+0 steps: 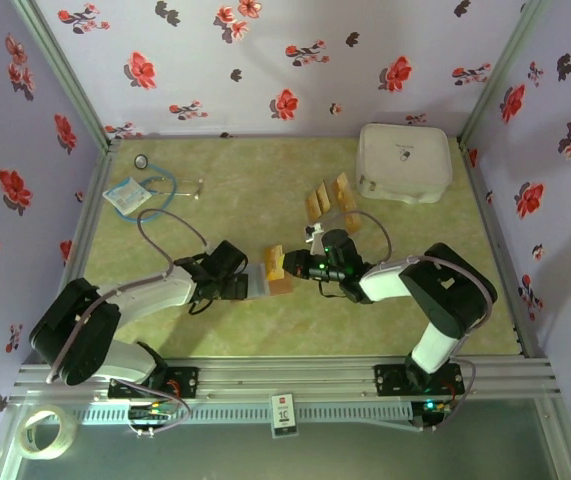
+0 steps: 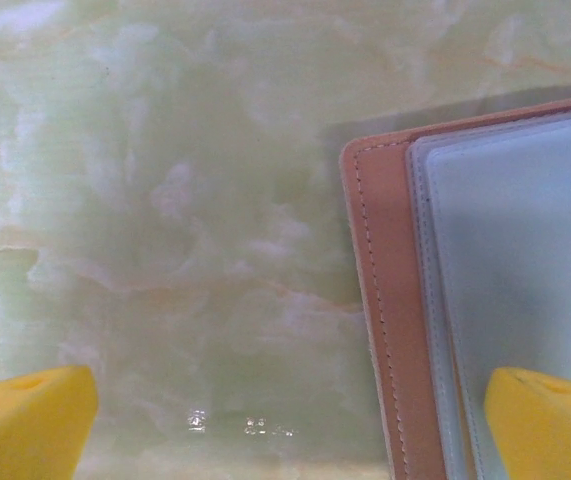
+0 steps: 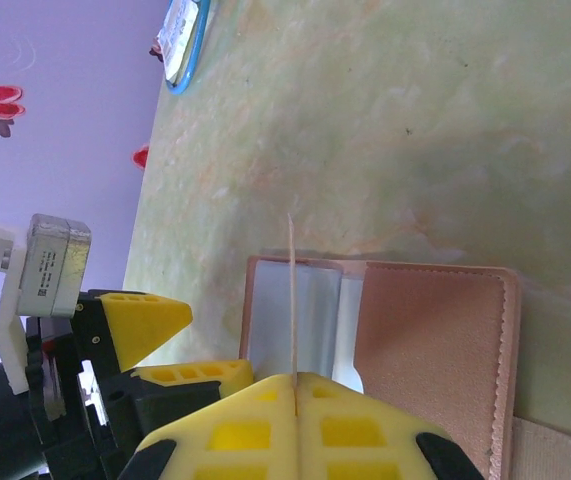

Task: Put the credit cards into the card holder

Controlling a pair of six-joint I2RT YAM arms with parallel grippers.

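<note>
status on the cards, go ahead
Right gripper shut on one card, edge-on over the open card holder. Left gripper open at the holder's edge. Other cards lie apart by the white case; nothing between card and holder.

Both arms reach toward the middle.
The left gripper (image 2: 287,418) is wide open; the right gripper (image 3: 293,385) pinches a thin credit card (image 3: 291,300).

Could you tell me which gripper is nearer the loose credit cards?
Right: the right gripper is just near-side of the loose credit cards; the left gripper is farther left.
</note>
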